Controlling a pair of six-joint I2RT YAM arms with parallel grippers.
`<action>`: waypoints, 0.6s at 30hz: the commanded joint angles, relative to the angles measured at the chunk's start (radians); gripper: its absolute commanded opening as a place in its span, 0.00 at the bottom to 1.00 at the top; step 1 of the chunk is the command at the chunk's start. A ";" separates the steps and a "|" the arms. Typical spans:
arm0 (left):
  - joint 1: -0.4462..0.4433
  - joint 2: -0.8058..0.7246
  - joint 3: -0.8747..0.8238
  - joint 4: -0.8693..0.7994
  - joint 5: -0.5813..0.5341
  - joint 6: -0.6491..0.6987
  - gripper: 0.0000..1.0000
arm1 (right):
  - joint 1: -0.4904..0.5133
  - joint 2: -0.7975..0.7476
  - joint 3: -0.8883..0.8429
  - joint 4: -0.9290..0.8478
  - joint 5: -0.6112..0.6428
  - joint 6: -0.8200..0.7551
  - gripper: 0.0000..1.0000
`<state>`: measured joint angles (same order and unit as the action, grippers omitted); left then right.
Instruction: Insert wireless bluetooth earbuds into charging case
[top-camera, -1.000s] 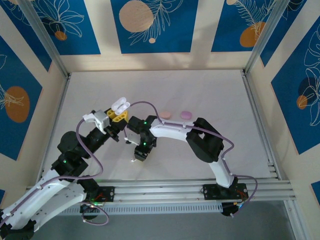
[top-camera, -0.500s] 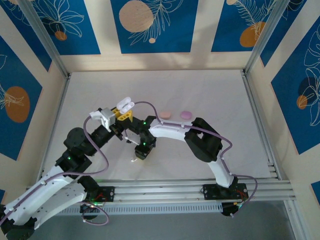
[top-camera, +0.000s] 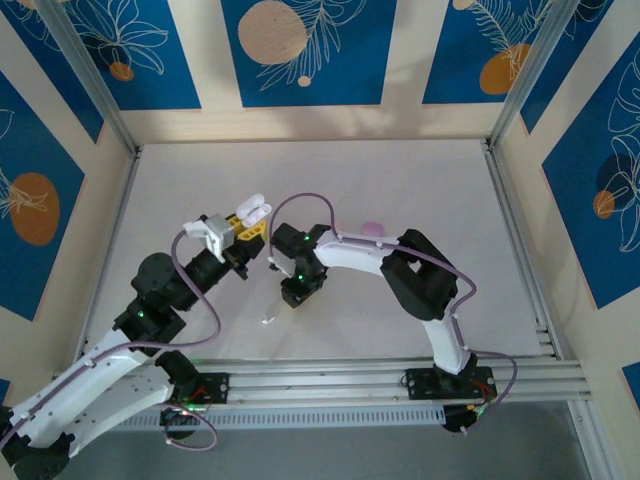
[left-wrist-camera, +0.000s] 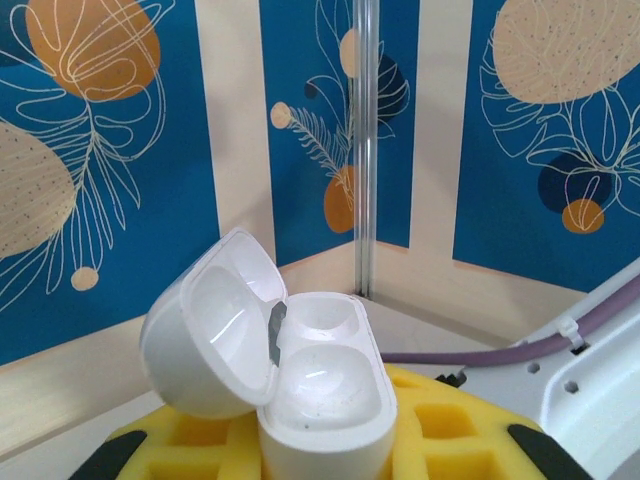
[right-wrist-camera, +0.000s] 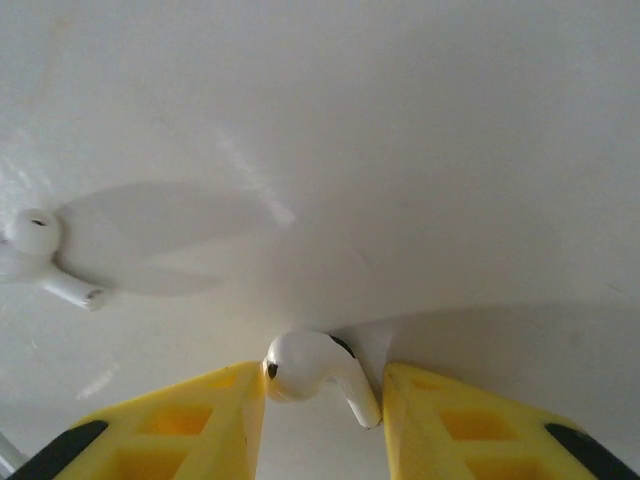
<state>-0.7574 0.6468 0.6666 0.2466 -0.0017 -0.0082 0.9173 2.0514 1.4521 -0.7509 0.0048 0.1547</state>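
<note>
White and glossy, an open charging case is held upright between the yellow pads of the left gripper, whose fingers are closed tight on its lower body. Its lid is swung back to the left of the wrist view, and both wells are seen empty. From above, the case is seen left of centre over the pale table. The right gripper is pointed down at the tabletop just to the right of the left one. In its wrist view, a white earbud is seen on the table between the two yellow fingers, which are set a little apart. The bud's rounded head is touching the finger on the left of that view and its stem is angled toward the other. Whether it is actually pinched cannot be told. A second white earbud is seen lying on the table off to the left of that view, apart from the fingers. A purple case is seen on the table just beyond the right arm.
</note>
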 joint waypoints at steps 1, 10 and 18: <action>-0.003 0.003 0.018 0.048 -0.003 -0.003 0.14 | -0.007 -0.031 -0.013 0.003 0.005 0.055 0.38; -0.003 0.011 0.019 0.048 -0.004 -0.008 0.14 | -0.005 -0.010 0.044 -0.046 -0.025 -0.010 0.45; -0.003 0.002 0.016 0.041 -0.013 -0.012 0.14 | 0.017 0.014 0.070 -0.128 -0.076 -0.001 0.46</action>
<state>-0.7574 0.6632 0.6666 0.2489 -0.0017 -0.0090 0.9173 2.0521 1.5108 -0.8165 -0.0265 0.1577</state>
